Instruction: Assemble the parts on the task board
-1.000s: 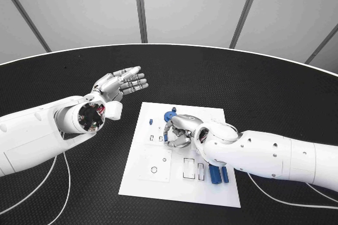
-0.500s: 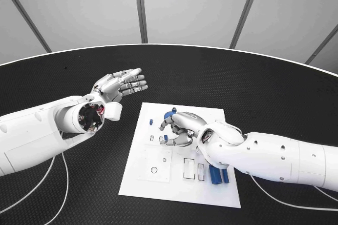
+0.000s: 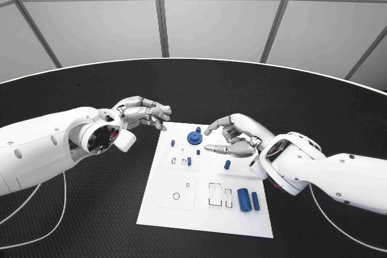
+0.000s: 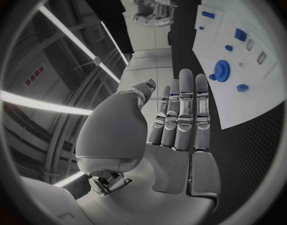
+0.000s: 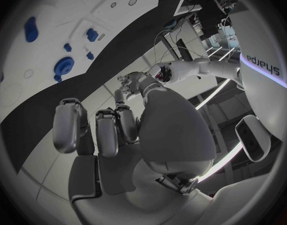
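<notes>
The right hand [image 3: 232,139] has lifted off the task board [image 3: 206,213] since a second ago, and the left hand [image 3: 145,113] has swung in to the board's far corner. The blue gear [image 3: 194,137] sits on the board's far end, with small blue pegs [image 3: 226,164] standing near it, so some seating looks done. Two blue cylinders [image 3: 248,201] lie loose at the near edge, probably still to place. The gear lies between both hands, untouched; the right fingers are part-curled and empty, the left's straight and holding nothing.

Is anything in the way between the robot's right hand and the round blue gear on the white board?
Nothing visible. The right hand hovers empty beside the round blue gear on the white task board, with bare board between them.
</notes>
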Robot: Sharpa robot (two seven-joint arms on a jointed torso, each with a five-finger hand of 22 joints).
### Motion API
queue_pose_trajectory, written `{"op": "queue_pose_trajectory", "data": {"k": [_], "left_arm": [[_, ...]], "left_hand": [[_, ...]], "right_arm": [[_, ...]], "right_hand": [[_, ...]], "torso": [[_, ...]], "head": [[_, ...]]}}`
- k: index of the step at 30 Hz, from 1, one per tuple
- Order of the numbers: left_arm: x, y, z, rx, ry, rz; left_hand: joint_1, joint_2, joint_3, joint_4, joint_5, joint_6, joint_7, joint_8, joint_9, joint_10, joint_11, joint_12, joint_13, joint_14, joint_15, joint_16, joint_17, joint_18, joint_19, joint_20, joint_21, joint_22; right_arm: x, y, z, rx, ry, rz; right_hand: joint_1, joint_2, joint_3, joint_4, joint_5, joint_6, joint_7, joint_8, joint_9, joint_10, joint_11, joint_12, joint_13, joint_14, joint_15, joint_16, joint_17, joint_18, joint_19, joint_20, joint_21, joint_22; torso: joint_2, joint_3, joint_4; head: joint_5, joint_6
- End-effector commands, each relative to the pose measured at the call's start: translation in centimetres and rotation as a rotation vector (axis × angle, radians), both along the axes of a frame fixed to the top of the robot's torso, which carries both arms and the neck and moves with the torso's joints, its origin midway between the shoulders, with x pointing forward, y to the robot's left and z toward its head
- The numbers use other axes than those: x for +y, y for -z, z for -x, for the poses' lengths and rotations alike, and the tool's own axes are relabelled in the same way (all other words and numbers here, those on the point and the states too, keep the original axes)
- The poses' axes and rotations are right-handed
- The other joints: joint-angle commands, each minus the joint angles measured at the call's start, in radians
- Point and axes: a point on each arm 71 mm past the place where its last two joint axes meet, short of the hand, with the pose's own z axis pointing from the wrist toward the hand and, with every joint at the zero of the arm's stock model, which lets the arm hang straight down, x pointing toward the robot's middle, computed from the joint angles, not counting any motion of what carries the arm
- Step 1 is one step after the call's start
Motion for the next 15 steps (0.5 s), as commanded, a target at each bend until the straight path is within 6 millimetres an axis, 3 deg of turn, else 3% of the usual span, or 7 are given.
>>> {"op": "queue_pose_trajectory", "data": {"k": [1, 3, 5, 8, 11, 12, 15], "left_arm": [[-0.1, 0.8, 0.0, 0.018, 0.065, -0.187], [-0.3, 1.1, -0.1, 0.035, 0.09, -0.252], [-0.7, 1.5, -0.1, 0.057, 0.119, -0.309], [-1.4, 1.9, 0.1, 0.085, 0.162, -0.377], [-2.2, 2.3, 0.1, 0.119, 0.2, -0.458], [-2.5, 2.6, 0.2, 0.144, 0.218, -0.492], [-3.4, 3.2, 0.2, 0.205, 0.257, -0.587]], "left_hand": [[-0.01, -0.002, -0.007, 0.019, -0.002, 0.008, -0.016, 0.015, 0.021, 0.035, -0.019, 0.02, 0.032, 0.062, -0.02, 0.149, 0.088, 0.014, 0.071, -0.037, 0.06, 0.028], [0.005, 0.001, -0.01, 0.034, -0.001, 0.008, -0.027, 0.038, 0.062, 0.054, -0.037, 0.072, 0.107, 0.055, -0.037, 0.374, 0.282, 0.011, 0.124, -0.074, 0.155, 0.078], [0.023, 0.006, -0.003, 0.027, -0.003, 0.017, -0.038, 0.059, 0.082, 0.06, -0.045, 0.097, 0.136, 0.147, -0.049, 0.606, 0.619, 0.013, 0.166, -0.087, 0.207, 0.106], [0.029, 0.007, 0.011, 0.039, 0.0, -0.012, -0.039, 0.093, 0.129, 0.015, -0.048, 0.15, 0.215, 0.133, -0.049, 0.681, 0.7, 0.012, 0.2, -0.101, 0.322, 0.173], [0.02, 0.007, 0.011, 0.058, -0.003, -0.04, -0.045, 0.135, 0.175, -0.01, -0.051, 0.221, 0.294, 0.171, -0.054, 0.773, 0.853, -0.015, 0.256, -0.103, 0.497, 0.384], [-0.003, 0.013, 0.004, 0.084, -0.003, -0.049, -0.05, 0.153, 0.193, -0.01, -0.054, 0.26, 0.33, 0.213, -0.058, 0.83, 0.968, -0.038, 0.315, -0.107, 0.608, 0.545], [-0.105, 0.05, -0.014, 0.094, -0.006, -0.075, -0.052, 0.194, 0.233, -0.032, -0.056, 0.322, 0.392, 0.223, -0.061, 0.841, 0.994, -0.041, 0.329, -0.113, 0.637, 0.575]], "right_arm": [[-3.5, -0.2, -0.5, 0.061, 0.103, -0.04], [-4.7, -0.3, -0.7, 0.078, 0.141, -0.05], [-5.9, -0.3, -0.8, 0.091, 0.176, -0.054], [-6.9, -0.3, -1.0, 0.101, 0.206, -0.055], [-7.6, -0.3, -1.1, 0.109, 0.228, -0.052], [-7.8, -0.2, -1.2, 0.112, 0.234, -0.051], [-8.2, -0.1, -1.4, 0.121, 0.25, -0.046]], "right_hand": [[0.008, -0.006, -0.002, 0.008, 0.008, 0.009, 0.002, 0.006, 0.001, -0.007, -0.002, -0.007, 0.088, 0.071, -0.006, -0.003, 0.129, 0.007, -0.006, -0.001, -0.007, 0.037], [0.008, -0.007, -0.002, 0.01, 0.011, 0.011, 0.001, 0.007, 0.001, -0.007, -0.002, -0.007, 0.088, 0.071, -0.006, -0.003, 0.129, 0.007, -0.006, -0.002, -0.008, 0.036], [0.008, -0.009, -0.003, 0.012, 0.018, 0.012, 0.0, 0.009, 0.001, -0.007, -0.003, -0.009, 0.086, 0.07, -0.008, -0.005, 0.127, 0.008, -0.007, -0.004, -0.012, 0.033], [0.006, -0.011, -0.004, 0.014, 0.02, 0.013, -0.001, 0.01, 0.001, -0.006, -0.004, -0.009, 0.086, 0.07, -0.008, -0.007, 0.123, 0.008, -0.008, -0.004, -0.015, 0.031], [0.006, -0.012, -0.005, 0.016, 0.022, 0.014, -0.002, 0.011, 0.001, -0.006, -0.005, -0.009, 0.086, 0.069, -0.009, -0.008, 0.122, 0.009, -0.008, -0.005, -0.017, 0.029], [0.006, -0.012, -0.005, 0.016, 0.022, 0.014, -0.002, 0.011, 0.001, -0.006, -0.005, -0.009, 0.086, 0.069, -0.009, -0.008, 0.122, 0.009, -0.008, -0.005, -0.017, 0.029], [0.006, -0.012, -0.005, 0.016, 0.022, 0.014, -0.002, 0.011, 0.001, -0.006, -0.005, -0.009, 0.086, 0.069, -0.009, -0.008, 0.122, 0.009, -0.008, -0.005, -0.017, 0.029]], "torso": [[-0.019, 0.0043, -0.0098], [-0.022, 0.0052, -0.0105], [-0.026, 0.0067, -0.0108], [-0.034, 0.0089, -0.0106], [-0.038, 0.0099, -0.0084], [-0.04, 0.0106, -0.0073], [-0.043, 0.0134, -0.0053]], "head": [[0.004, -0.002], [0.005, -0.002], [0.007, -0.002], [0.008, -0.006], [0.008, -0.01], [0.008, -0.012], [0.011, -0.015]]}}
